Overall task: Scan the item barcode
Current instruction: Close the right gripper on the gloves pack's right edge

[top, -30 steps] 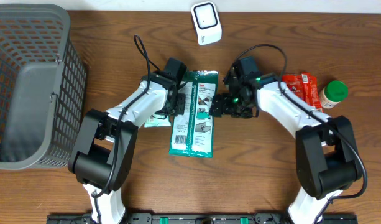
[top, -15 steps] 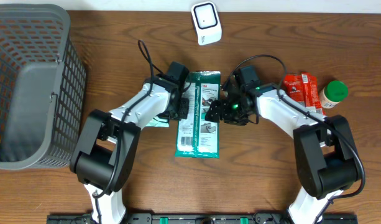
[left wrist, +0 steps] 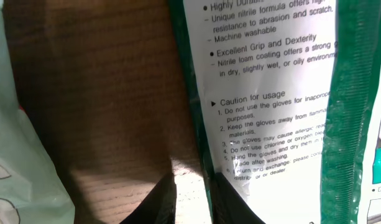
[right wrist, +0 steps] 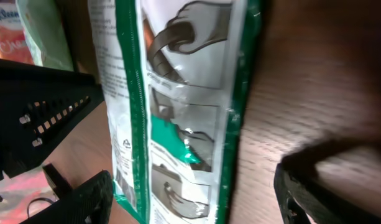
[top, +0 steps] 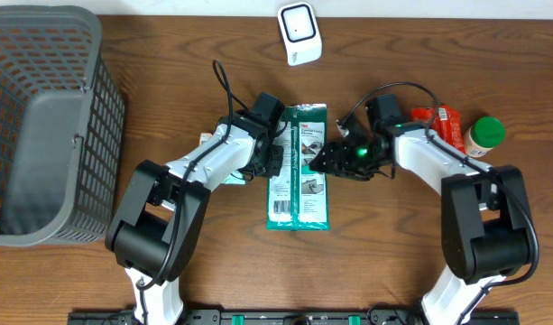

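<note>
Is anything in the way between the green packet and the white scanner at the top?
No, nothing that I can see. Only bare table lies between the packet and the scanner.

A dark brown wood-grain table is filling the overhead view, a grey mesh basket sitting at its far left, a pale strip running along the far edge.

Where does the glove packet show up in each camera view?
Overhead: glove packet lies lengthwise at the centre of the wooden table.
Left wrist: packet's printed text side fills the right half.
Right wrist: packet runs top to bottom, left of centre.
Shared landmark: the packet's green border.
</note>
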